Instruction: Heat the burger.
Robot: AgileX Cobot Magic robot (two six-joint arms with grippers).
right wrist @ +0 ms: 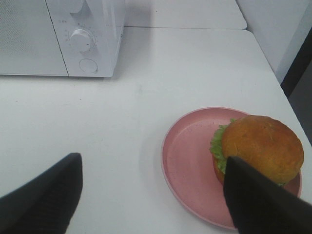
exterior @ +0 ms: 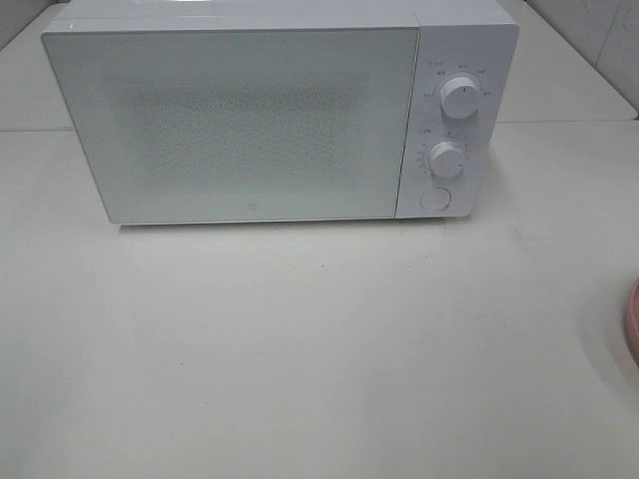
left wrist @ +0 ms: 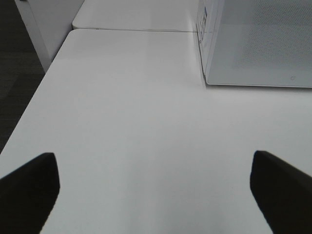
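just glossy brown burger [right wrist: 261,146] w/ green lettuce on pink plate [right wrist: 187,161].

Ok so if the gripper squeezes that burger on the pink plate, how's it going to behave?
The burger is tall and stacked, so it would probably squash or shear between layers under a sideways squeeze. Its glossy bun looks smooth, so pads may slip. It sits off-centre, near the rim of the pink plate, so a push could slide or tip it off.
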